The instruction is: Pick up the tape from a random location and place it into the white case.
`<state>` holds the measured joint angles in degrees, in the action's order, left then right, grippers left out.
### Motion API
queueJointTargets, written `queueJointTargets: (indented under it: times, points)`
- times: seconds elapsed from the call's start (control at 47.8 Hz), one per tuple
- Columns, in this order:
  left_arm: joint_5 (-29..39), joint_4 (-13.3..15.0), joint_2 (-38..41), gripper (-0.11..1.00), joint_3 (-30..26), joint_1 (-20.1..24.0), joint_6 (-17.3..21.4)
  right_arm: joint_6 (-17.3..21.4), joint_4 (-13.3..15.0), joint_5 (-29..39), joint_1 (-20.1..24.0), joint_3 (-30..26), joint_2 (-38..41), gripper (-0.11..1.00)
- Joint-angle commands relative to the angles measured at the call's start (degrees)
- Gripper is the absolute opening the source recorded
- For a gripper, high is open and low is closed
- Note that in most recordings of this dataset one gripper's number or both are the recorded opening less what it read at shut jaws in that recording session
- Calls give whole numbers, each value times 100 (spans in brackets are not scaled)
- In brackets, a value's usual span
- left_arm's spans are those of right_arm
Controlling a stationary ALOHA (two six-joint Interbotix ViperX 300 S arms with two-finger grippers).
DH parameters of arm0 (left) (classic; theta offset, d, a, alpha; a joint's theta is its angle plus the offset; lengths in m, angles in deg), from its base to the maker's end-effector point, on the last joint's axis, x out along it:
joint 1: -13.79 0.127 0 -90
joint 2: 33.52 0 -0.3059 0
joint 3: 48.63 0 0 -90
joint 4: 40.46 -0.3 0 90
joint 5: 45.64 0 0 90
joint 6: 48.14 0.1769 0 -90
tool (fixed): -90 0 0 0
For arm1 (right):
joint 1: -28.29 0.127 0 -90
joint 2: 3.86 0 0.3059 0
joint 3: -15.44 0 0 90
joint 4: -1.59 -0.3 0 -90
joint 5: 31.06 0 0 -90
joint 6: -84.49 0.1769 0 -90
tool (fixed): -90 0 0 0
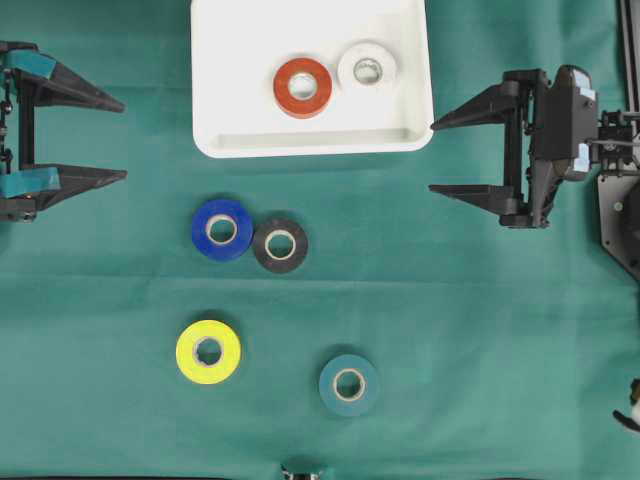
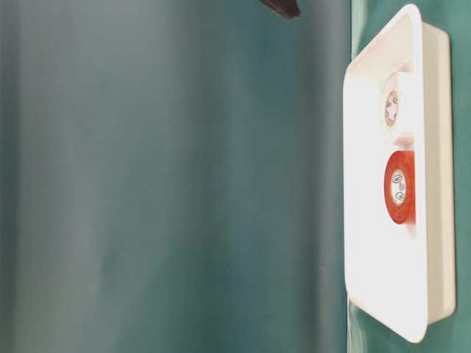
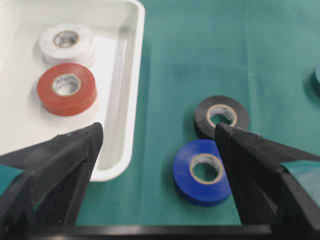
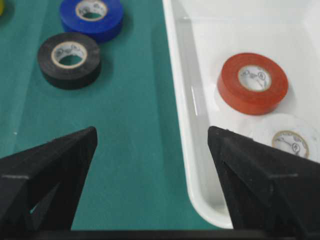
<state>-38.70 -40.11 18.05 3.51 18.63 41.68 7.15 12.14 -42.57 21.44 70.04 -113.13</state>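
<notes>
The white case [image 1: 310,145] lies at the top middle with a red tape [image 1: 303,87] and a white tape [image 1: 367,68] inside. On the green cloth lie a blue tape [image 1: 222,229] touching a black tape [image 1: 280,245], a yellow tape [image 1: 208,351] and a teal tape [image 1: 349,385]. My left gripper [image 1: 123,140] hovers open and empty at the left edge, and its view looks over the blue tape [image 3: 202,172]. To the right of the case, my right gripper [image 1: 432,157] is open and empty, above the case's near rim [image 4: 172,65].
Green cloth covers the whole table. The right arm's base and cables [image 1: 620,200] stand at the right edge. In the table-level view the case [image 2: 438,184] shows on its side with the red tape [image 2: 399,187] in it.
</notes>
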Motion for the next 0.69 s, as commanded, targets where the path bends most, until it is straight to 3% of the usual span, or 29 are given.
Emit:
queueJointTargets:
  times: [0.0,0.398,0.67]
  points:
    - [-53,18,9,99,-79,-18,0,9,-9,-70,0,-62,26,89]
    - [-53,9,26,99,-79,-211,-9,9,-9,-62,0,-88,18,88]
    - [-229,62,70,99,-88,-1292,-18,0,9,-53,0,-158,18,88]
